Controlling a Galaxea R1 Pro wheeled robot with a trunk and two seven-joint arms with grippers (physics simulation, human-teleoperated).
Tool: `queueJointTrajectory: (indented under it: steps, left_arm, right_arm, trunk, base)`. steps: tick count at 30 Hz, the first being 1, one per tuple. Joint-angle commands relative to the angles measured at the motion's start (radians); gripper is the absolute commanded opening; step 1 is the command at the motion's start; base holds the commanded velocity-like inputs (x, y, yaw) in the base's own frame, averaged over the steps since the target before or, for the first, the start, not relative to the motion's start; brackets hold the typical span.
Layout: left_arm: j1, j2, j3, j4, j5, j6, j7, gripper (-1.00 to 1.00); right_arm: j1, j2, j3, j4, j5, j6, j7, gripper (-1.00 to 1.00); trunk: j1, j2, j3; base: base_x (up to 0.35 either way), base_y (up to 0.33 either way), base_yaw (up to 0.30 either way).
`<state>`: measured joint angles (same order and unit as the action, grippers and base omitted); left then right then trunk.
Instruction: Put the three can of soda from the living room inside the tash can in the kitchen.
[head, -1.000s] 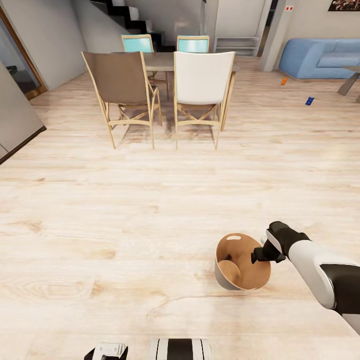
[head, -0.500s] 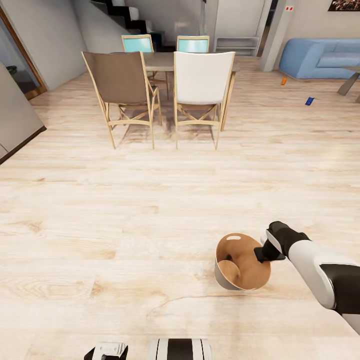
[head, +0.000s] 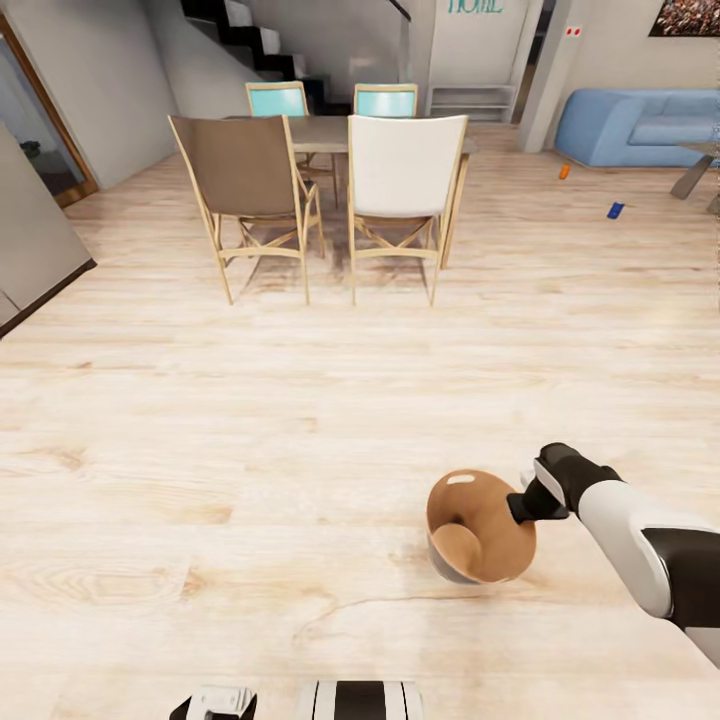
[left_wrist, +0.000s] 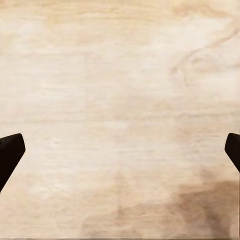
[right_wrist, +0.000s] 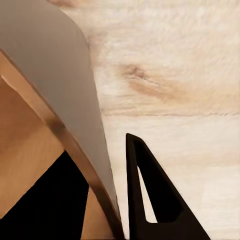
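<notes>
Wooden tash can (head: 480, 525) tilted, rim pinched by right gripper (head: 522, 505)

Home, dining chairs (head: 405, 165), sofa (head: 640, 125), stairs (head: 245, 35)

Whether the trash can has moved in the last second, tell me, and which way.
Yes. Held at its rim by the right gripper, the tash can has tipped and shifted slightly left against the floor grain beside it.

floor (head: 250, 420): pale wood planks | dining table (head: 325, 128), four chairs | blue sofa (head: 640, 125) far right | dark stairs (head: 250, 35)
</notes>
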<state>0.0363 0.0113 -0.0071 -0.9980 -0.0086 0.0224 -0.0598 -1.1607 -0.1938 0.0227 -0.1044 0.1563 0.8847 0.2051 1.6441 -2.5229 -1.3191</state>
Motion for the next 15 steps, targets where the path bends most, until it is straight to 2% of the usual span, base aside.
queueJointTrajectory:
  steps: [1,5,8,9,15]
  left_arm:
    - [0.000,0.000,0.000,0.000,0.001,0.006,0.000,1.00]
    - [-0.001,0.000,0.000,-0.001,0.003,0.026,0.000,1.00]
    - [-0.001,0.000,-0.001,0.000,0.003,0.031,0.000,1.00]
    - [-0.002,0.001,-0.002,0.006,0.003,0.034,0.000,1.00]
    - [-0.002,0.001,-0.002,0.004,0.001,0.034,0.000,1.00]
  right_arm:
    - [0.000,-0.001,0.013,0.000,0.020,-0.002,-0.005,-1.00]
    - [0.003,-0.002,0.013,0.001,0.020,-0.002,-0.005,-1.00]
    - [0.026,-0.002,0.011,-0.001,0.019,-0.004,-0.006,-1.00]
    - [0.070,-0.003,0.010,0.001,0.012,-0.085,0.005,-1.00]
    - [0.076,-0.001,0.010,0.000,0.008,-0.087,0.005,-1.00]
  trunk:
    - [0.000,0.000,0.004]
    - [-0.002,0.001,0.019]
    - [-0.004,0.002,0.031]
    - [-0.004,0.002,0.035]
    - [-0.007,0.004,0.058]
  base:
    - [0.000,0.000,0.000]
    - [0.000,0.000,0.000]
    - [0.000,0.000,0.000]
    - [0.000,0.000,0.000]
    - [0.000,0.000,0.000]
